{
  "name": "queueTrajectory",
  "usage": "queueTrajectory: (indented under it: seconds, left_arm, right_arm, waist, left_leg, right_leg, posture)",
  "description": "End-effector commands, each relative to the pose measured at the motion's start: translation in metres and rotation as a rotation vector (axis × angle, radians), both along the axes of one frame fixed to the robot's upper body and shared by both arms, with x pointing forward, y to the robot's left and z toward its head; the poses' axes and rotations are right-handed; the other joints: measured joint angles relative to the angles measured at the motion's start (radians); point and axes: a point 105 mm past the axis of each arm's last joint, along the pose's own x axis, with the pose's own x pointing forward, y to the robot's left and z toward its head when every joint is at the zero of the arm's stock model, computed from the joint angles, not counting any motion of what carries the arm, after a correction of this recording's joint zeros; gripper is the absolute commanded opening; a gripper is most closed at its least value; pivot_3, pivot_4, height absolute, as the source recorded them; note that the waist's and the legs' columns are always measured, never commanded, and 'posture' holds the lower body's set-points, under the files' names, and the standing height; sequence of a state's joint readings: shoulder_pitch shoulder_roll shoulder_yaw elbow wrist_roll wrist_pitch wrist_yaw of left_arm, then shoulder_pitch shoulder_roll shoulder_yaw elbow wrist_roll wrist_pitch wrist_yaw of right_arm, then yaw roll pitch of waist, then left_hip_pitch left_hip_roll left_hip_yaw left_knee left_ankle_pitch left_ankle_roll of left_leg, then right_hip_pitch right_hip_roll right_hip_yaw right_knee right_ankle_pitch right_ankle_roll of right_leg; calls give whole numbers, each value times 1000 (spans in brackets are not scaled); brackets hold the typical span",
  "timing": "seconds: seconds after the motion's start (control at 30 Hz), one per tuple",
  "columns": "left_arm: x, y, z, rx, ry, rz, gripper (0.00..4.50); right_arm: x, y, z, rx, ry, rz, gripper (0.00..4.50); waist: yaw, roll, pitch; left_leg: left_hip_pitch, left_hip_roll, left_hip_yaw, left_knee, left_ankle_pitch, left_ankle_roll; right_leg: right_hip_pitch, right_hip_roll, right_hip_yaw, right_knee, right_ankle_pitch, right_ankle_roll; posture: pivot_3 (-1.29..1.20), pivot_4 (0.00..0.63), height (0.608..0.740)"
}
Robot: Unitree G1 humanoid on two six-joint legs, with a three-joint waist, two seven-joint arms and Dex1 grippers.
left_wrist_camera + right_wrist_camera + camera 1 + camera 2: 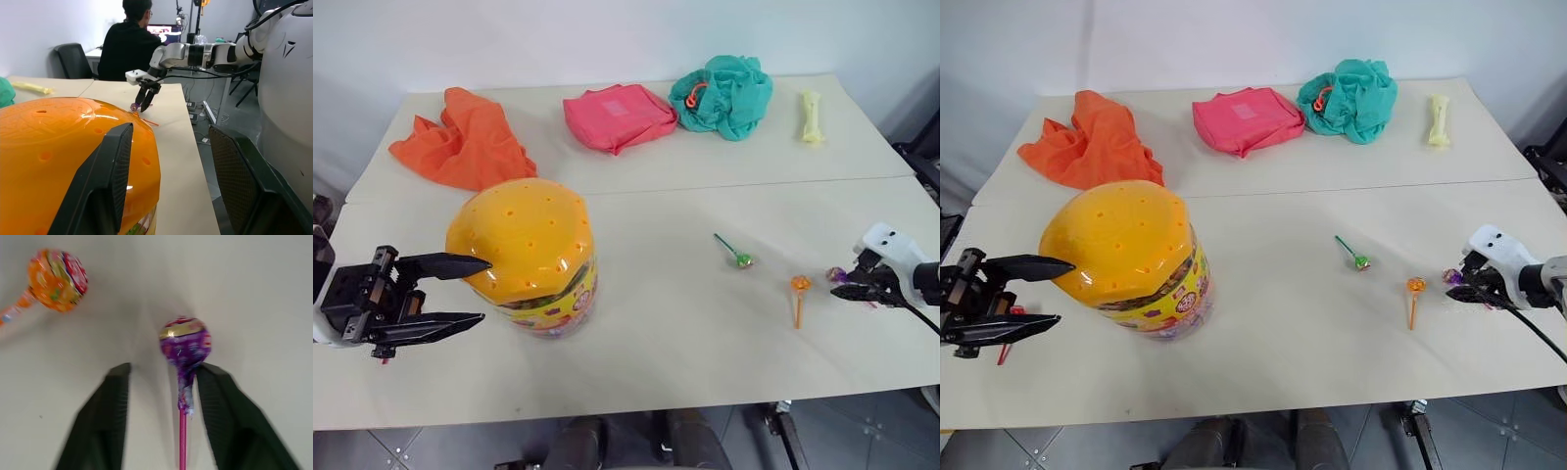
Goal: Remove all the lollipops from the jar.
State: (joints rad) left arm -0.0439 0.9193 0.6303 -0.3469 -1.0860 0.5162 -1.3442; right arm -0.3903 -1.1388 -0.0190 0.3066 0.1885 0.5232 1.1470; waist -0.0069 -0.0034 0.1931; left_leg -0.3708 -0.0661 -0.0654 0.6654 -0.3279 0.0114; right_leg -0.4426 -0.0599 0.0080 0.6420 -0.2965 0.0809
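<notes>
The jar (524, 257), a squat clear tub under a domed orange-yellow lid, stands at the front left of the table. My left gripper (484, 291) is open at the jar's left side, its upper finger against the lid (58, 147). A red lollipop (1014, 311) shows just beneath that gripper. A green lollipop (742, 259) and an orange lollipop (800, 284) lie on the table to the right. Further right, my right gripper (837, 286) hangs low over the table, open. A purple lollipop (185, 342) lies between its fingers, close to one pad.
Along the back of the table lie an orange cloth (460, 142), a pink pouch (617, 116), a teal cloth bundle (724, 95) and a pale yellow item (812, 116). A person (129, 49) sits at a desk beyond the table's right end.
</notes>
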Motion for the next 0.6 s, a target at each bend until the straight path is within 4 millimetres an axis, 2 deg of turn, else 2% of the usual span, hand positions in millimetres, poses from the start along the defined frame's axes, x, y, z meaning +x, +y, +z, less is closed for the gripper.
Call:
queueTrajectory:
  seconds: [0.03,0.07,0.13,0.2,0.3,0.37,0.47,0.6]
  left_arm:
    - [15,27,7,-20,31,211,2605]
    - [22,39,5,-22,17,305,2605]
    - [30,58,-8,15,21,431,2605]
    - [34,75,-22,48,45,529,2605]
    - [35,96,-53,109,69,681,2605]
    - [38,97,-67,154,51,747,2605]
    - [42,91,-79,154,27,806,2605]
    - [43,81,-89,140,34,870,2605]
  right_arm:
    - [-10,52,46,258,-290,398,3525]
    - [-18,66,59,322,-437,540,3836]
    - [-19,74,75,402,-636,563,4489]
    - [-19,85,84,471,-718,558,4489]
    - [-31,121,84,515,-748,705,4489]
    - [-38,144,75,496,-729,815,4489]
    - [-42,165,58,453,-691,907,4489]
    - [-41,167,41,409,-662,913,4489]
  waist:
    - [3,0,0]
    - [3,0,0]
    - [2,0,0]
    - [5,0,0]
    - [8,0,0]
    - [8,0,-1]
    - [16,-3,-2]
    - [23,-5,-3]
  left_leg:
    - [0,0,0,0,0,0]
    - [1,2,0,0,0,0]
    - [2,3,0,-1,0,-1]
    - [3,3,1,0,0,-1]
    - [3,2,0,0,-1,-1]
    - [3,2,0,0,-1,-1]
    - [1,2,-1,1,-1,-1]
    - [1,2,-1,2,-1,0]
  right_leg:
    - [0,1,0,0,0,0]
    - [0,2,0,0,0,0]
    - [2,4,0,0,0,0]
    - [2,3,0,1,0,0]
    - [2,2,0,1,0,0]
    - [2,2,-1,0,0,0]
    - [2,2,-2,-1,0,0]
    - [3,1,-1,-1,0,0]
  posture:
    - [0,150,740]
    - [0,150,740]
    - [0,150,740]
    - [0,150,740]
    - [0,150,740]
    - [0,150,740]
    - [0,150,740]
    - [0,150,740]
